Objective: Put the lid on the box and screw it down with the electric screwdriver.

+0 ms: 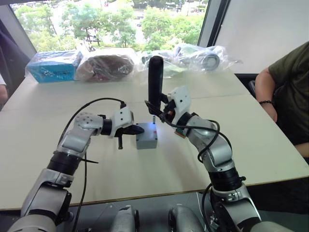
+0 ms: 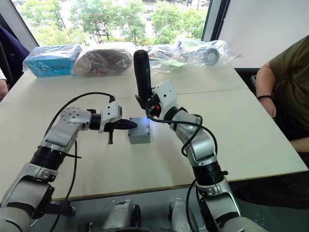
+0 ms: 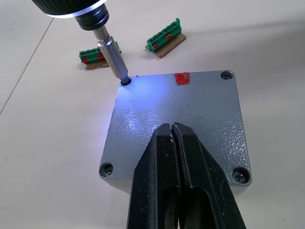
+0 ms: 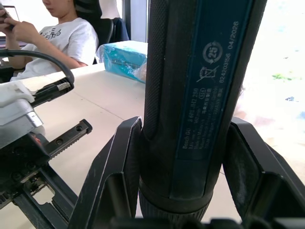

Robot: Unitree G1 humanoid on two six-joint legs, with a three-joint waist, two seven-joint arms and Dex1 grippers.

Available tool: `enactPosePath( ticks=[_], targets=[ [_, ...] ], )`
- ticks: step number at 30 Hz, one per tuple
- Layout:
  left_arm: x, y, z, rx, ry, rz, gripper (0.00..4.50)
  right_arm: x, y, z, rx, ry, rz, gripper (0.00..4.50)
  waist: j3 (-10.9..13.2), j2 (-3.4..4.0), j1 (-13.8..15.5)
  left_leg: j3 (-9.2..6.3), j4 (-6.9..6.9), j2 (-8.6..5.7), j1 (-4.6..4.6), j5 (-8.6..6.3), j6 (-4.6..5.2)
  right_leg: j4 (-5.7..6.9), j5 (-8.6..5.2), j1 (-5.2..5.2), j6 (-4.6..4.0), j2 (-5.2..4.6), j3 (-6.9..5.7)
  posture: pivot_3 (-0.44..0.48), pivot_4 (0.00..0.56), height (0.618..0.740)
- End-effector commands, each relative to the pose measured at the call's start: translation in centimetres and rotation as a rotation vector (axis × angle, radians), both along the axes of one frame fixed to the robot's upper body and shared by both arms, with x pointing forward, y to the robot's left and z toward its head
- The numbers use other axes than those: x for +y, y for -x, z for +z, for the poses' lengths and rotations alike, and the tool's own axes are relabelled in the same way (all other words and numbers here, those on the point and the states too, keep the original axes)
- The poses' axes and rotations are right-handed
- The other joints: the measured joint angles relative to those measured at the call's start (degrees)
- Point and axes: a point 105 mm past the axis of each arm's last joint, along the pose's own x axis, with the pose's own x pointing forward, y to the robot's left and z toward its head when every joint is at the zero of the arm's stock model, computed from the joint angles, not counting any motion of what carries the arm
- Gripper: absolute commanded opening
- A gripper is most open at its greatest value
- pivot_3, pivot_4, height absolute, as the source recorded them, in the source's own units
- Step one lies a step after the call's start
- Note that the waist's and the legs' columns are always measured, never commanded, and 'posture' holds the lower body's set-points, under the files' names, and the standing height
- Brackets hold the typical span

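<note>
Left wrist: speckled cast-metal lid [image 3: 190, 114].

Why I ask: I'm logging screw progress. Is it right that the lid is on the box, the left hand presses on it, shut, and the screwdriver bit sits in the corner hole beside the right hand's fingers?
Not quite: the electric screwdriver bit sits in the lid's far corner hole, away from the left hand; the left wrist view shows it.

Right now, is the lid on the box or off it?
On: the lid covers the box, with the electric screwdriver bit in a corner hole.
</note>
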Motion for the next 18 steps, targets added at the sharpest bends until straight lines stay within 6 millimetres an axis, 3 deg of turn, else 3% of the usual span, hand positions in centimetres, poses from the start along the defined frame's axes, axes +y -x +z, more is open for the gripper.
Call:
enactPosePath(
  ticks=[1, 4, 12, 15, 18],
  targets=[
    [-0.2, 0.3, -0.1, 0.005, -0.004, -0.015, 0.00, -0.3, 0.0, -6.5, 0.246, 0.117, -0.010, 1.90, 0.00, 0.00, 0.00, 0.00, 0.00, 0.00, 0.00, 0.00, 0.00, 0.00, 0.00, 0.00, 0.00, 0.00, 0.00, 0.000, 0.150, 0.740],
    [-0.2, 0.4, -0.1, 0.005, -0.003, -0.018, 0.00, -0.8, -0.5, -4.6, 0.188, 0.060, -0.030, 1.90, 0.00, 0.01, 0.00, 0.00, -0.01, 0.03, 0.00, 0.00, 0.00, -0.06, -0.01, 0.00, -0.02, 0.00, 0.00, 0.000, 0.150, 0.740],
    [-0.3, 0.4, 0.5, -0.002, 0.017, -0.018, 0.00, -2.5, -0.5, 4.5, -0.001, -0.216, -0.031, 1.90, 0.19, 0.19, 0.12, -0.01, -0.07, 0.07, -0.28, 0.00, 0.00, -0.33, -0.01, -0.15, -0.03, -0.02, 0.00, 0.000, 0.150, 0.740],
    [-0.7, 0.6, 1.7, -0.029, 0.041, -0.037, 0.00, -4.2, 0.3, 9.0, -0.071, -0.261, -0.028, 1.90, 0.45, 0.44, 0.21, -0.03, 0.04, 0.06, -0.89, 0.01, 0.00, -0.33, 0.04, -0.65, 0.01, -0.04, 0.00, 0.000, 0.150, 0.740],
    [-1.3, 1.2, 3.7, -0.070, 0.073, -0.074, 0.00, -5.6, 0.8, 10.6, -0.055, -0.187, -0.044, 1.90, 0.86, 0.56, 0.24, -0.02, 0.18, -0.01, -1.58, 0.04, -0.02, -0.29, 0.28, -1.32, 0.38, -0.07, 0.01, 0.000, 0.150, 0.740]
  ],
)
